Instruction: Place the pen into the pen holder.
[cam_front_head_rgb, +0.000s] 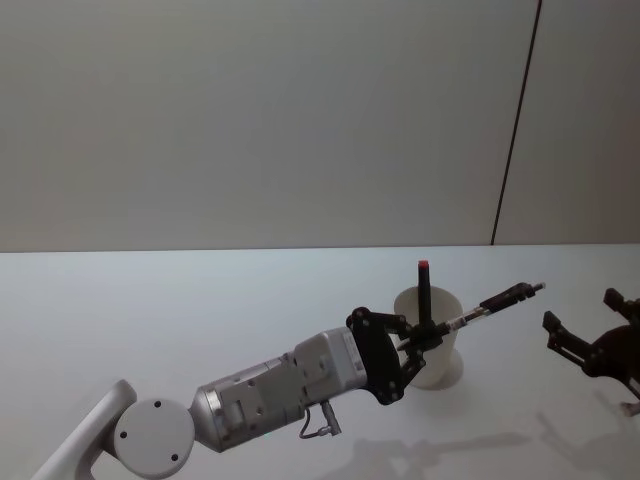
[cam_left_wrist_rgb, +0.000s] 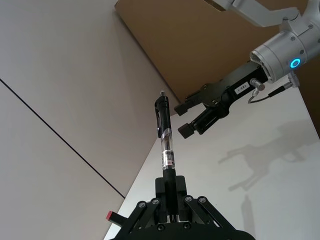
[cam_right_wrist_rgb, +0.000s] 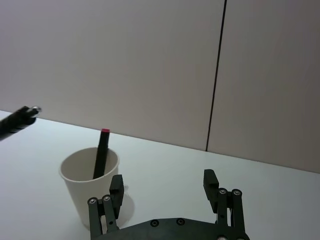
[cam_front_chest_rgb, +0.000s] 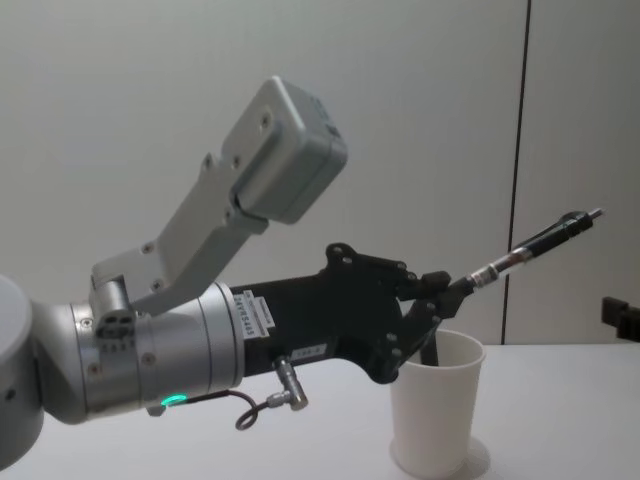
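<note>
Above pen holder (cam_front_head_rgb: 442, 362) rim, left tool (cam_front_head_rgb: 428, 333) clamping tilted pen (cam_front_head_rgb: 500, 300)

Pen holder (cam_right_wrist_rgb: 77, 186): white paper, matt, smooth wall, rolled rim.
Pen (cam_left_wrist_rgb: 166, 146): clear glossy plastic barrel with a printed label, black plastic clip, small metal tip.
Left gripper (cam_front_head_rgb: 428, 332): matt black linkage, bright screw heads.
Left arm housing (cam_front_chest_rgb: 150, 360): satin silver-grey, metal look.
Counter (cam_front_head_rgb: 150, 310): smooth white, faint sheen.
</note>
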